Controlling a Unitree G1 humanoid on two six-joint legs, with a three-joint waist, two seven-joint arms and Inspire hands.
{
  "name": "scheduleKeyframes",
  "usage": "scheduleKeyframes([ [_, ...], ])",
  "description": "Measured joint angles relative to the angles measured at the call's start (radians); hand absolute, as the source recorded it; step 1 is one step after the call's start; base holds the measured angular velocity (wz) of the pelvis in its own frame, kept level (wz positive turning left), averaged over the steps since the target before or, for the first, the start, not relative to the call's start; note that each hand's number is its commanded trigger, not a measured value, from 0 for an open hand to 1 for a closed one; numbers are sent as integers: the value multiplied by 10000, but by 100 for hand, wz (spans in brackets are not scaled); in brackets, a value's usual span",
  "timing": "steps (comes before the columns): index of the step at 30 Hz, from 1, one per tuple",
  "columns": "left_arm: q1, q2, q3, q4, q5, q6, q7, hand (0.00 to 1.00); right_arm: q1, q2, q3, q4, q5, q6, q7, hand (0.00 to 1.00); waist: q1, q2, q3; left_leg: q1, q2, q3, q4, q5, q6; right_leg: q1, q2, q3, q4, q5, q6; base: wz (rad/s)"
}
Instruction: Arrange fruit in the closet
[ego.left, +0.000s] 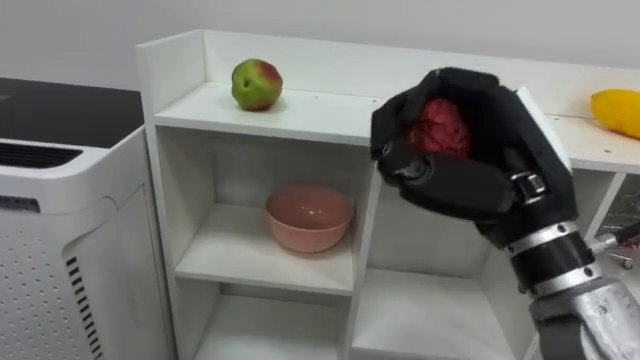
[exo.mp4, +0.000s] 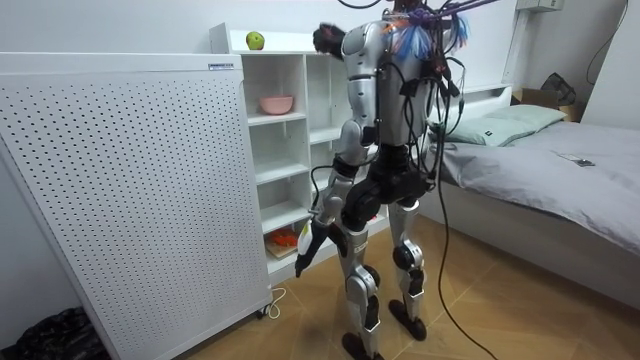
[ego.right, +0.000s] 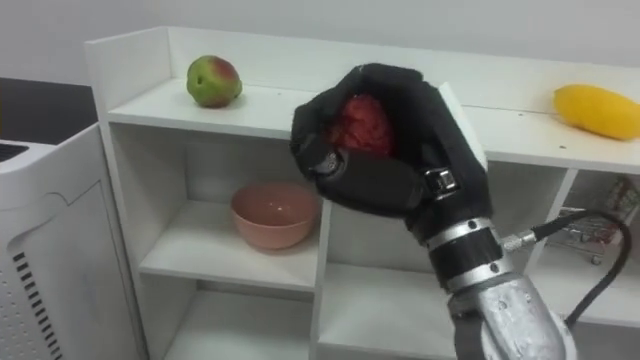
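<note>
My right hand (ego.left: 470, 185) is raised in front of the white closet (ego.left: 320, 112), level with its top board. It is shut on a bumpy red fruit (ego.left: 437, 127), which peeks out between the black fingers. A green and red apple (ego.left: 256, 84) rests at the left of the top board. At the far right of that board lies a yellow fruit (ego.left: 617, 110). In the room view I stand facing the closet (exo.mp4: 285, 140), and my left hand (exo.mp4: 305, 255) hangs by my thigh with straight fingers.
A pink bowl (ego.left: 308, 217) sits in the upper left compartment; the compartments beside and below it are bare. A white perforated unit (ego.left: 60, 230) stands against the closet's left side. Orange items (exo.mp4: 285, 240) lie on a low shelf. A bed (exo.mp4: 560, 160) is to my right.
</note>
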Motion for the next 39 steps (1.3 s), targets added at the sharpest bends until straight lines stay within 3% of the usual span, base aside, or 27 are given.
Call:
scheduleKeyframes([
  [3,-260,-77,-326,180,-14,-43,196,0,317,213,260,1543,277,17,67,100,-24,187,23,-464,22,-1,164,10,13,-459,-1,-14,120,63,-24,0],
  [5,-617,-96,-680,599,-136,-84,280,0,460,320,381,2507,274,18,62,100,-26,273,-3,-758,28,1,240,51,27,-770,-4,-5,164,111,-46,0],
  [7,-876,-187,-846,867,-464,-69,347,0,501,429,455,3632,275,33,92,100,-46,477,42,-1179,38,17,357,96,41,-1218,-15,31,319,128,-60,-2],
  [13,-1086,-202,-866,975,-1092,-223,439,0,559,691,425,5802,971,6,-65,100,-45,562,46,-1935,85,1,570,179,25,-2058,-37,-64,660,157,-108,0],
  [15,-1157,-207,-887,1010,-1632,-205,569,0,447,734,411,6404,1954,2,-201,100,-59,533,64,-2481,78,-4,812,195,53,-2613,-128,-333,940,157,-110,0],
  [17,-1163,-195,-894,1078,-2021,-209,624,0,221,871,314,7174,2622,-7,-278,100,-58,509,104,-2767,76,-10,967,202,66,-2889,-149,-332,1100,158,-111,3],
  [18,-1165,-197,-892,1163,-2228,-212,631,0,64,993,184,7829,2916,-11,-374,100,-49,520,174,-2942,78,-23,1106,203,70,-3024,-170,-371,1213,157,-112,9],
  [21,-1170,-210,-892,1250,-2372,-183,620,0,-237,1093,-66,8638,3127,12,-665,100,2,548,280,-3796,57,-21,1420,256,155,-3935,-278,-402,1699,140,-140,4],
  [25,-1200,-209,-899,1262,-2707,-78,618,0,-630,1048,-252,9387,5165,16,-854,100,50,505,336,-4758,-41,-17,1632,404,221,-5033,-451,-377,2281,90,-221,2],
  [31,-1303,-213,-1169,1056,-2977,-87,613,0,-1957,732,-796,10849,8512,26,-843,100,92,466,393,-6228,-175,34,1967,697,301,-6703,-732,-331,3074,46,-309,6],
  [37,-1466,-217,-1715,983,-3543,27,547,0,-3058,350,-1245,11479,10250,46,-789,100,324,506,424,-7243,-302,10,2373,728,345,-7819,-973,-309,3785,-130,-346,9],
  [39,-1466,-213,-1945,816,-3571,38,544,0,-3344,229,-1547,11830,11056,82,-785,100,545,511,433,-7483,-314,9,2507,735,356,-8107,-1014,-236,3974,-213,-327,7],
])
